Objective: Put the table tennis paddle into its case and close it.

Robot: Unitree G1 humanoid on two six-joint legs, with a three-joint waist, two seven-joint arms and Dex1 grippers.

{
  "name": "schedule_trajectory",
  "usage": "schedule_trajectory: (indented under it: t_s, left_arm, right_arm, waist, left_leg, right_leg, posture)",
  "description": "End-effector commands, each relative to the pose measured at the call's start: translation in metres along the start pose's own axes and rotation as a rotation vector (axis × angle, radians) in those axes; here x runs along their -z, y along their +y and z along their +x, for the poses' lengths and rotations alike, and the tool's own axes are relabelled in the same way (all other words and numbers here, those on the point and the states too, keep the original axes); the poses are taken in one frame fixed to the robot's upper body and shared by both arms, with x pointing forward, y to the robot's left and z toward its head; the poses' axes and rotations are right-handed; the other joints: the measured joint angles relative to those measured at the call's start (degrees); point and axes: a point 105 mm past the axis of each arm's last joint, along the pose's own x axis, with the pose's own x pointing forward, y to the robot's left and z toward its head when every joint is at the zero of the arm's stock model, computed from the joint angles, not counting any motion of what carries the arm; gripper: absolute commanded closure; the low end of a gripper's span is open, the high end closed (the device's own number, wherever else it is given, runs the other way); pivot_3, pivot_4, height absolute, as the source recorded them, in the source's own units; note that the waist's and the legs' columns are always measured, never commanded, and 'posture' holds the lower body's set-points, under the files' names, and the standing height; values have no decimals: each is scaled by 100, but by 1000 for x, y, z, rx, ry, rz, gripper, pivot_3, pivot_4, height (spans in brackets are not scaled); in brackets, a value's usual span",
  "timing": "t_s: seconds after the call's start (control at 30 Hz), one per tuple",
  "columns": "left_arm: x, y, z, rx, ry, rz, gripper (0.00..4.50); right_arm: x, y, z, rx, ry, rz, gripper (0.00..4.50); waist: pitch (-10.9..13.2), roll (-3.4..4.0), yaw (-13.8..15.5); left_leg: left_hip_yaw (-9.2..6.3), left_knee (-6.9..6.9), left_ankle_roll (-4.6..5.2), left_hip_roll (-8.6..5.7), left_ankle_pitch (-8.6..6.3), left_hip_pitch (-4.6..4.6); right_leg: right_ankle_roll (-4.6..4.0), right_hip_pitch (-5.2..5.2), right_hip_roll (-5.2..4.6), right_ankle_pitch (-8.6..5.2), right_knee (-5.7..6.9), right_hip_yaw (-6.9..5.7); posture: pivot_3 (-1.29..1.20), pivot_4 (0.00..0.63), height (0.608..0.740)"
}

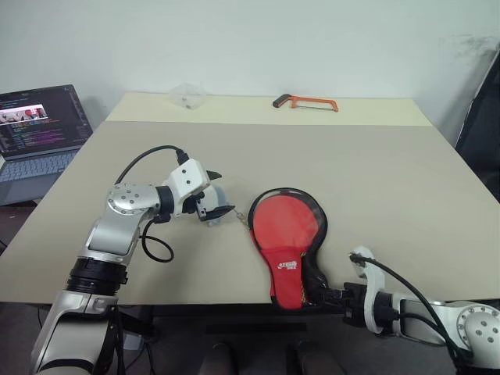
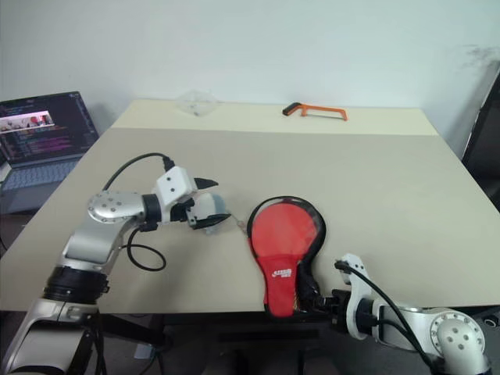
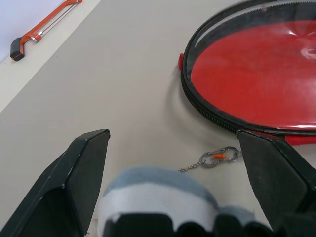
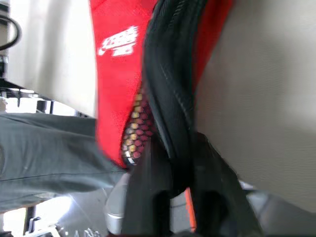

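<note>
The case [image 1: 286, 267] lies near the table's front edge, its narrow end overhanging toward me. Its round part has a clear window, black zip rim [image 3: 207, 111] around it. The table tennis paddle's red face [image 1: 283, 222] shows inside, and its handle is hidden under the red fabric with white lettering. My right gripper [image 1: 323, 297] is at the narrow end, shut on the case's black trimmed edge [image 4: 170, 98]. My left gripper [image 1: 223, 194] hovers open just left of the case with a grey-white keychain fob between its fingers [image 3: 84, 168]. A small metal clip on a chain [image 3: 219, 157] lies between it and the case.
An orange hacksaw [image 1: 306, 102] and a clear plastic piece [image 1: 187, 95] lie at the table's far edge. An open laptop [image 1: 39, 129] stands beside the table on the left. The table [image 1: 391, 195] is bare to the right of the case.
</note>
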Motion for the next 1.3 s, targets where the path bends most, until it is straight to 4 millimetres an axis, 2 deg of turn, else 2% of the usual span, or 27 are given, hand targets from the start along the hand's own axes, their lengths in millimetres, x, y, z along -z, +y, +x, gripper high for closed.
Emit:
schedule_trajectory:
  t_s: [0.03,0.1,0.2,0.27,0.3,0.37,0.43,0.5,0.6,0.63,0.77,0.9,1.07,1.13,1.3]
  left_arm:
    - [-11,9,-2,-32,-29,45,0]
    - [-11,12,-4,-42,-27,45,0]
    - [-9,21,-7,-77,-20,43,0]
    - [-8,25,-8,-98,-20,37,0]
    - [-9,29,-8,-110,-20,31,0]
    - [-9,33,-7,-126,-21,19,0]
    - [-9,35,-4,-135,-21,7,0]
    - [-8,36,1,-132,-15,-4,0]
    - [-6,32,8,-106,-9,-38,0]
    - [-6,30,9,-99,-7,-46,0]
    - [0,26,15,-67,18,-92,0]
    - [5,18,21,-18,42,-154,0]
    - [31,5,37,22,164,-176,0]
    - [39,2,40,35,206,-159,0]
    - [52,9,55,-18,273,-117,0]
  right_arm:
    - [-8,0,-9,-5,-5,-29,2656]
    - [-15,-4,-18,12,1,-88,1977]
    - [-32,-14,-47,82,27,-278,925]
    - [-41,-14,-60,98,37,-378,239]
    - [-52,-6,-65,86,17,-472,21]
    - [-73,12,-65,55,-47,-628,21]
    - [-96,28,-52,44,-154,-755,21]
    - [-116,39,-26,53,-262,-825,21]
    - [-126,45,17,79,-351,-884,21]
    - [-128,45,25,93,-376,-895,21]
    - [-123,23,64,180,-402,-836,21]
    - [-105,6,87,178,-350,-728,21]
    - [-86,-8,100,195,-286,-649,21]
    - [-85,-9,100,196,-285,-646,21]
    - [-87,-7,100,195,-289,-647,21]
  waist:
    - [0,0,2]
    - [0,0,12]
    - [1,1,37]
    - [1,1,64]
    - [0,0,76]
    - [0,1,74]
    - [0,0,60]
    - [-6,-10,58]
    - [-7,-11,87]
    - [-7,-11,106]
    - [-7,-11,187]
    - [-7,-11,246]
    - [-18,-21,246]
    - [-28,-29,241]
    - [-61,-39,251]
  left_leg:
    - [0,2,0,0,0,0]
    - [2,11,0,-1,0,-2]
    - [6,33,1,-7,0,-8]
    - [8,45,1,-9,0,-9]
    - [7,48,1,-8,0,-8]
    - [7,51,1,-5,0,-7]
    - [6,53,1,-1,0,-4]
    - [2,54,1,0,0,-3]
    - [4,53,1,-1,0,-6]
    - [7,52,1,-2,0,-18]
    - [10,50,0,-6,-1,-34]
    - [8,51,0,-6,-1,-32]
    - [3,58,1,-2,0,16]
    - [8,54,0,-1,-1,75]
    - [5,53,-1,0,-1,84]
  right_leg:
    - [3,1,-1,2,0,1]
    - [8,3,-3,5,-1,2]
    - [16,7,-14,9,-2,4]
    - [7,13,-20,4,-6,4]
    - [7,14,-20,3,-7,3]
    - [9,13,-17,3,-6,3]
    - [12,11,-8,5,-5,4]
    - [13,11,-4,6,-6,3]
    - [34,7,0,20,-6,6]
    - [31,-6,-2,21,-5,7]
    - [15,-16,-5,31,-5,3]
    - [14,-12,-6,31,-3,-3]
    - [23,36,1,28,0,-3]
    - [-3,87,-3,-5,-10,-1]
    - [-11,96,-7,-6,-6,-2]
  posture:
    - [0,150,740]
    - [0,150,740]
    - [0,150,740]
    - [0,150,740]
    - [0,150,740]
    - [0,150,740]
    - [0,150,740]
    - [0,150,740]
    - [0,150,740]
    - [0,150,740]
    - [0,150,740]
    - [0,150,740]
    - [0,150,740]
    - [0,150,740]
    - [0,150,740]
